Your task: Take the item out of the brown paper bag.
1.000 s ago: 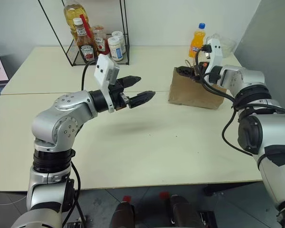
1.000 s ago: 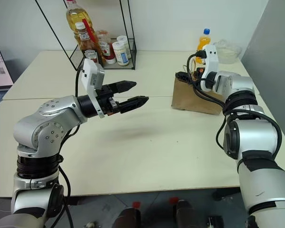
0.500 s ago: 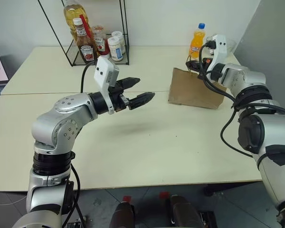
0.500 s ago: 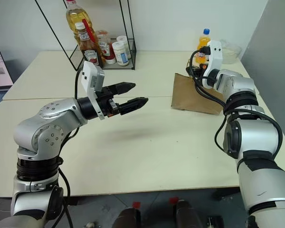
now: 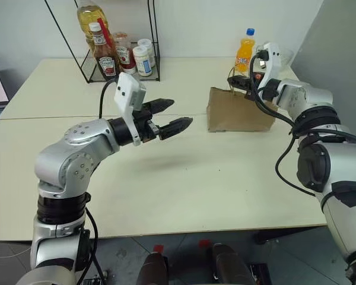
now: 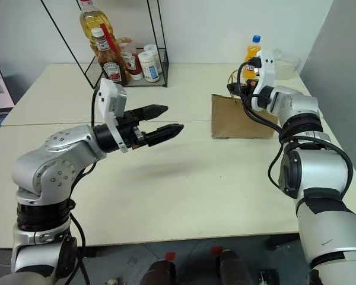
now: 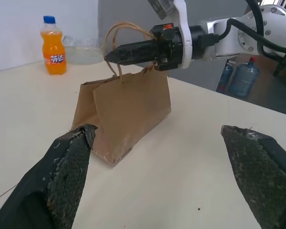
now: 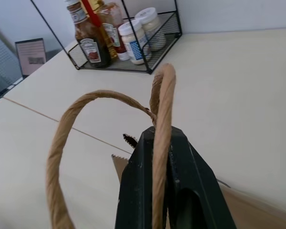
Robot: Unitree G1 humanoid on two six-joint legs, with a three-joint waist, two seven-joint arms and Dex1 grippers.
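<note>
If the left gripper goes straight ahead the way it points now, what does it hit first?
Most likely the brown paper bag, which stands dead ahead between the open jaws of the left gripper; bare table lies before it.

Hardly any text was legible from my end. The ketchup bottle (image 8: 89, 44) in the wire rack (image 8: 152, 45) carried a white keystone-shaped label with dark lettering, Heinz style, but I couldn't make out the letters themselves. The orange soda bottle (image 7: 54, 46) had a band with white characters on it, too small for me to read. The white jar (image 8: 132, 42) in the rack showed a blue-and-white label, wording not legible. The screen (image 8: 31, 56) at the counter's far corner showed blurred content only. I saw no print on the brown paper bag (image 7: 126, 107).
</note>
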